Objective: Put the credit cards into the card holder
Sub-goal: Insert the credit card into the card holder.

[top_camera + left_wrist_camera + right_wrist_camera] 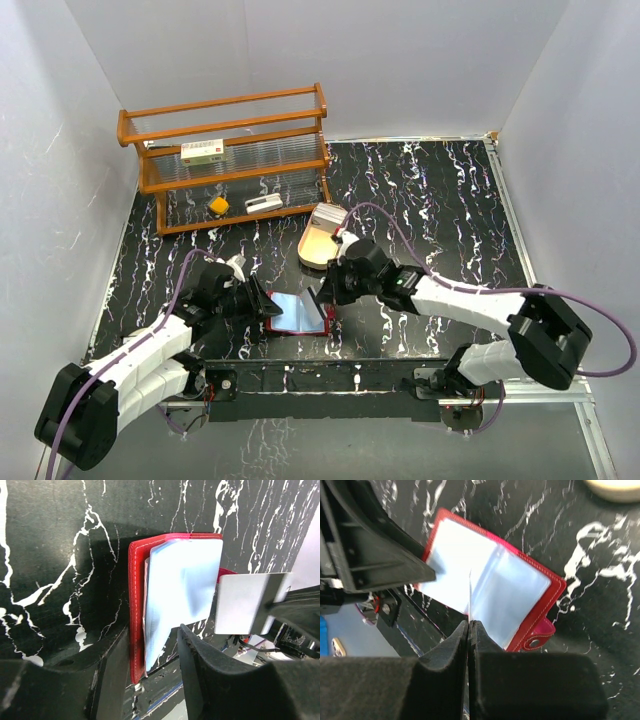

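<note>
Where the tabletop (440,190) meets its near edge, the card holder (298,312) lies open, pale pockets up. Left end effector (152,632) is part open at its left flap; right end effector (469,626) pinches one credit card (242,602) on edge just above the pockets. Beyond: tan tray (316,248), then wooden rack (230,108) holding a white box (202,152)
</note>
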Available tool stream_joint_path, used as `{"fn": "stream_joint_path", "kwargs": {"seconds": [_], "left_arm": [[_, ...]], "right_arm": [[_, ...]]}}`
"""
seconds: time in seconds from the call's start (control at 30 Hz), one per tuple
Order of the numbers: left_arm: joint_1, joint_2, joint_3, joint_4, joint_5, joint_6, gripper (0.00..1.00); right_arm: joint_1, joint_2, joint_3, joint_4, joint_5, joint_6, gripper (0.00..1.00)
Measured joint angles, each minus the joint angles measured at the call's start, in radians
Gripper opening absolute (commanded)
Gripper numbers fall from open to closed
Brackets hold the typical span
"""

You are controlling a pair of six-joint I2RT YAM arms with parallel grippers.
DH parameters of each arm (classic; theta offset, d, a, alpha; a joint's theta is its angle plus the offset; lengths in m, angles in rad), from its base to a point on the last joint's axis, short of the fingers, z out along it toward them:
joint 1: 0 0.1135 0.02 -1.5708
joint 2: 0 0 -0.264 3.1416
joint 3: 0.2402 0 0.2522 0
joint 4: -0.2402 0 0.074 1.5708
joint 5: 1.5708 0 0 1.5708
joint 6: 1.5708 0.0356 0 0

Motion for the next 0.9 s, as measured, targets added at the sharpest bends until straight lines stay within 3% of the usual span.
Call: {"fn": "stream_joint_path", "kwargs": {"seconds": [0.27,0.5,0.83,0.9], "left_arm": [[0.0,0.021,0.026,-0.066,-0.042,0.017,0.4],[0.0,0.025,0.034,-0.097,-0.066,0.021,0.31],[0.0,0.026,0.034,-0.117,-0.078,0.017,0.0],[0.0,0.031,0.034,-0.113,-0.077,0.017,0.0]], "right_arm": [[0.025,0.076,-0.098,0.077,0.036,0.095,0.0],[0.025,0.084,-0.113,0.074,0.102,0.096,0.0],[0.025,0.05,-0.143,0.058,0.16,0.059,0.0],[0.025,0.05,-0.14,0.047,0.162,0.054,0.0]]}}
